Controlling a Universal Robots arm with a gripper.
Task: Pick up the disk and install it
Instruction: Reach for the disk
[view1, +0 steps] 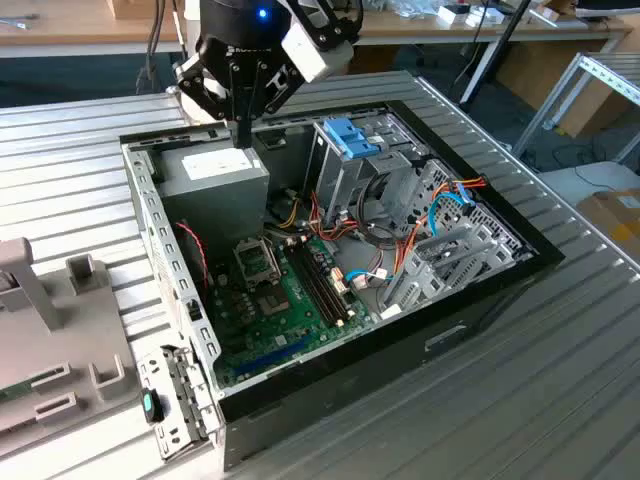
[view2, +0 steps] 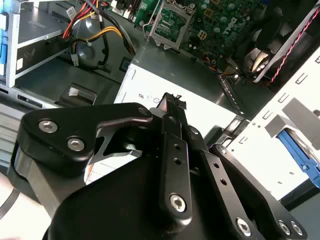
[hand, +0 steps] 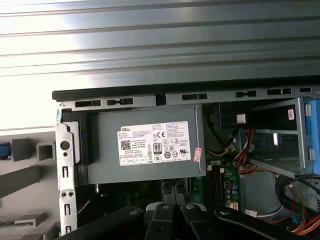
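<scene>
Matt black gripper (view1: 243, 143) of jointed bars, pinned with silver screws (view2: 75, 144); blue light (view1: 263, 14) at the wrist; white box (view1: 308, 48) alongside.

Inventory of items on the bench (view1: 560, 380)
Counted: one computer case (view1: 150, 230), one power supply (view1: 215, 190) bearing one white label (view1: 222, 163), one circuit board (view1: 270, 315), one processor socket (view1: 250, 262), one drive cage (view1: 345, 180), one blue latch (view1: 352, 137), one grey fixture (view1: 40, 320), one claw (view1: 243, 138). Wires (view1: 408, 240) too tangled to count.

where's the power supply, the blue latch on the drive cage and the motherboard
power supply (hand: 150, 144), first wrist view, middle of its labelled face
blue latch (view1: 352, 137), exterior view, on its top surface
motherboard (view1: 266, 305), exterior view, on the green board
</scene>
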